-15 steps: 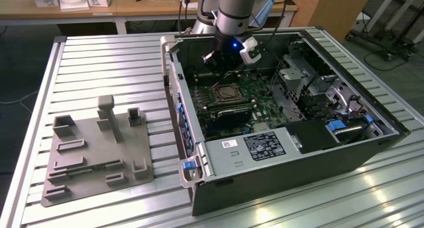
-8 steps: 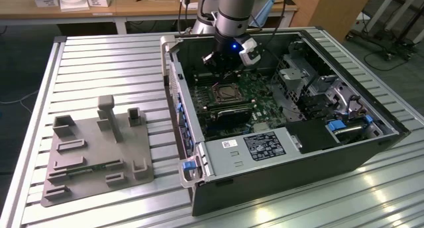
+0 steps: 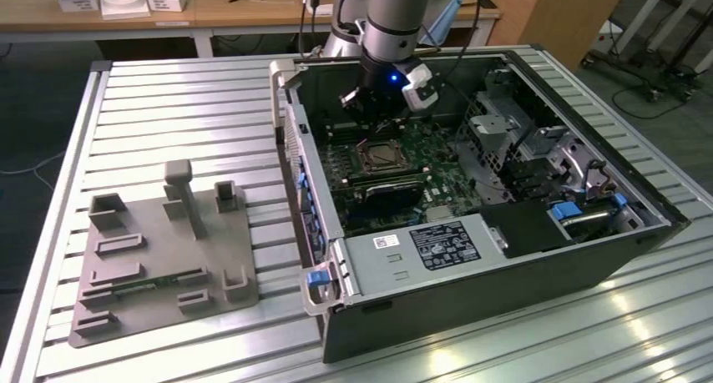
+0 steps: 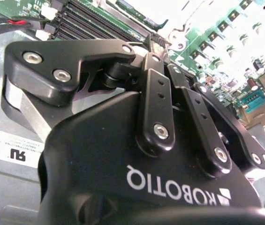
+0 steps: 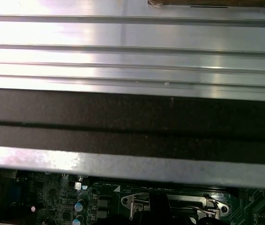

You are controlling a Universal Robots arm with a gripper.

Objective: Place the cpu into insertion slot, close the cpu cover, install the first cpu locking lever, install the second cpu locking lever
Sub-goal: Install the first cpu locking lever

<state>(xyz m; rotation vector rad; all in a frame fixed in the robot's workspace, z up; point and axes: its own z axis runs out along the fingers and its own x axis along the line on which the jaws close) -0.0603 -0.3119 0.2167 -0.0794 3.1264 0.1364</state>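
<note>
Inspection of station, one moment.

One arm [image 3: 390, 16] is reaching down into one open computer case [image 3: 502, 291], which is lying on its side on the slatted metal worktop [image 3: 179, 108]. One hand [image 3: 371, 106] is hanging over the green motherboard [image 3: 446, 149], near the socket. The hand is closed, but whether it is gripping anything cannot be told; in the second wrist view its black linkage is blocking the tips.

One cpu [image 3: 386, 156] is lying flat in the socket, showing as a pale square inside a darker surround, near the hand and apart from it in the exterior view. One cpu cover [image 5: 133, 202] is showing in the first wrist view as a silvery frame around the socket. Whether it is fully down cannot be told.

Other items, counted:
- One labelled grey box [image 3: 429, 245] is sitting inside the case at the end nearest the exterior camera.
- One blue tab [image 3: 320, 276] is sticking out at the case's near corner, just beside that box.
- One grey fixture plate [image 3: 156, 266] is lying on the worktop at the exterior view's left, well apart from the case, with several upright posts standing on it.
- One red-and-black cable [image 4: 15, 21] is running past the board's edge in the second wrist view.
- One white label [image 4: 15, 150] is sitting on the grey metal beside the hand in that same view.
- One dark case wall [image 5: 123, 122] is crossing the first wrist view, between the worktop slats and the board
</note>
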